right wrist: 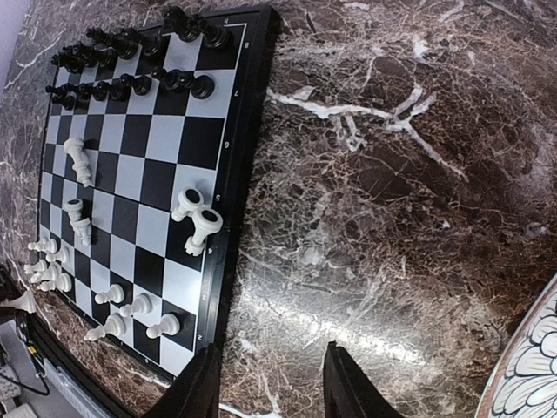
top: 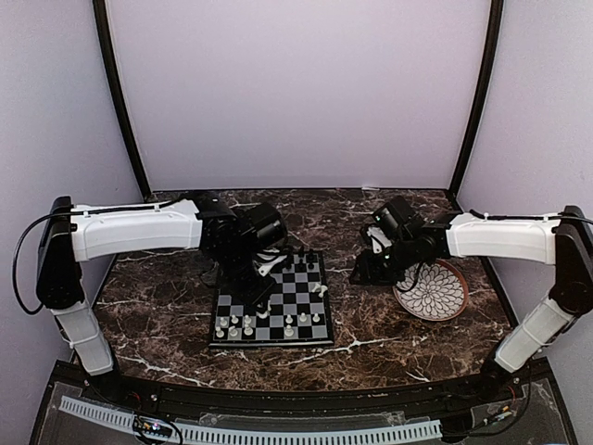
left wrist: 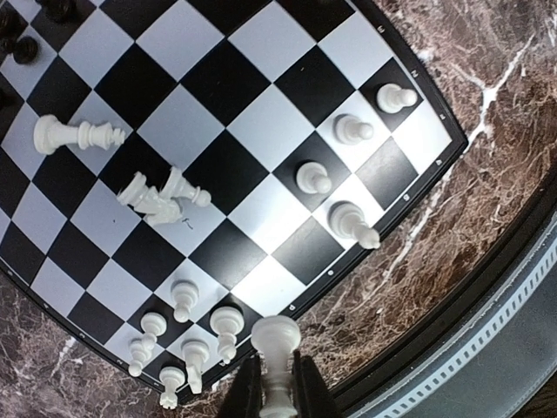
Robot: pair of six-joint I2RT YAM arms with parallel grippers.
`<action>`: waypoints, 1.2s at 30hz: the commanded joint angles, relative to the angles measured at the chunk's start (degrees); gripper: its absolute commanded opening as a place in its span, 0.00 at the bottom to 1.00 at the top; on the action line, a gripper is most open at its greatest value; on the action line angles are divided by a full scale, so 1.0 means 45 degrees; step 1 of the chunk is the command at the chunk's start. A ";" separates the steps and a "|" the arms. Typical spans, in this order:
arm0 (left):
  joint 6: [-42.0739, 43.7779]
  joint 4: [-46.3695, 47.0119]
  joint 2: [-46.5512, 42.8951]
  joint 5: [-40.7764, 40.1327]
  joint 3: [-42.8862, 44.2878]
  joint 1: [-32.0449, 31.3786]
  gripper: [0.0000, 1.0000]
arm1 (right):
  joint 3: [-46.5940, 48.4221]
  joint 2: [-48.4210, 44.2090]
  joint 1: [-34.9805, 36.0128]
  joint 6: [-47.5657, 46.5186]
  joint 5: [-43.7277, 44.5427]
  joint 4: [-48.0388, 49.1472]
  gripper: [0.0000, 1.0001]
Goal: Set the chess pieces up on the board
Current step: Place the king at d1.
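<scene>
Chess pieces (left wrist: 313, 177) partly hidden overhead; left gripper (left wrist: 277, 378) pinches white piece (left wrist: 278, 341); right gripper (right wrist: 274, 383) agape.

Board (top: 296, 297): on the surface (top: 157, 315), left of the plate (top: 440, 295).
Chess pieces (left wrist: 313, 178): rows at the board's near and far edges, some toppled mid-board.
My right end effector (right wrist: 274, 353): between board and plate.

One high fixed view, two close wrist views, all sharing the board (top: 301, 297).
The top camera looks down and forward from behind the arm bases across the table (top: 167, 306). The left wrist camera hangs close over the board (left wrist: 261, 113), spread ahead of its jaws; the right wrist camera sees the same board (right wrist: 148, 174) farther off, ahead-left of its jaws.
</scene>
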 commanded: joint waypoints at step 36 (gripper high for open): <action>-0.1384 0.1367 0.0604 0.0396 -0.2009 -0.0136 0.00 | 0.0669 0.0645 0.0144 -0.0544 -0.0115 -0.0070 0.42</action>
